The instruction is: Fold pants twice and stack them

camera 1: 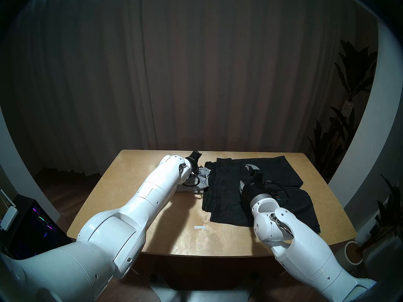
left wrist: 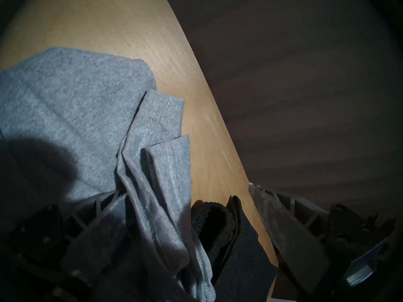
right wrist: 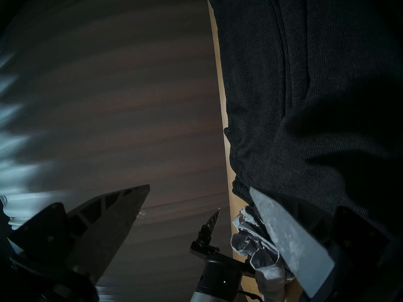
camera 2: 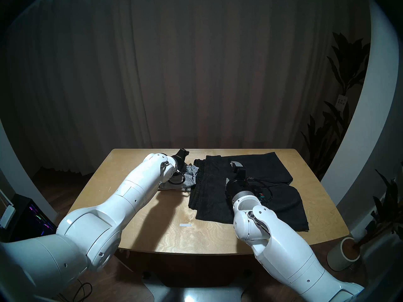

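Head view: bench [camera 1: 106, 183] carries black shorts [camera 1: 226, 199] spread flat on the right, grey shorts [camera 1: 201, 175] crumpled just beside their waistband. Left tool [left wrist: 187, 210] hovers over the grey heap, jaws wide, gripping nothing. Right tool [camera 1: 250, 167] also wide, empty, above black. Likely step: first grasp; next needs a grey hem.

Light heather-grey knit shorts [left wrist: 72, 112], pale stitching at hem. Thick black ribbed shorts [camera 1: 226, 186] right of centre. Tan wood-grain table [camera 1: 135, 190]. White arms; brownish pleated curtain [camera 1: 196, 66] upper frame.

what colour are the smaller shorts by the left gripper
Light heather grey shorts, clearest in the left wrist view.
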`<state>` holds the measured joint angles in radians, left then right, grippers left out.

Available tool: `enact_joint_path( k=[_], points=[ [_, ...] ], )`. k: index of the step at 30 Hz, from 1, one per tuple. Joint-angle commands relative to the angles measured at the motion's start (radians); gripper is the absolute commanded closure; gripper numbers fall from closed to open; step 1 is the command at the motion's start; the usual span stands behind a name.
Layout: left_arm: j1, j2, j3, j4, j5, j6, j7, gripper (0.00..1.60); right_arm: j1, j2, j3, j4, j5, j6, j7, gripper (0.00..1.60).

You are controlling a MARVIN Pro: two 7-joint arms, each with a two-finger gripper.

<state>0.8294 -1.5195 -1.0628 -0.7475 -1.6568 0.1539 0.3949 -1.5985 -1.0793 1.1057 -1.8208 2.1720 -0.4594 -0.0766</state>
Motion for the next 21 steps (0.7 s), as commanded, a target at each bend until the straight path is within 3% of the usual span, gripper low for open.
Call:
enact_joint_path(
  k=[1, 21],
  points=[
    [-0.075, -0.04, 0.003, -0.005, 0.003, 0.003, -0.041, 0.0, -0.013, 0.002, 0.013, -0.023, 0.002, -0.007, 0.015, 0.0],
    [-0.043, -0.057, 0.021, -0.054, -0.009, 0.057, -0.059, 0.0, -0.021, 0.002, 0.029, -0.025, 0.004, 0.002, 0.019, 0.0]
  ],
)
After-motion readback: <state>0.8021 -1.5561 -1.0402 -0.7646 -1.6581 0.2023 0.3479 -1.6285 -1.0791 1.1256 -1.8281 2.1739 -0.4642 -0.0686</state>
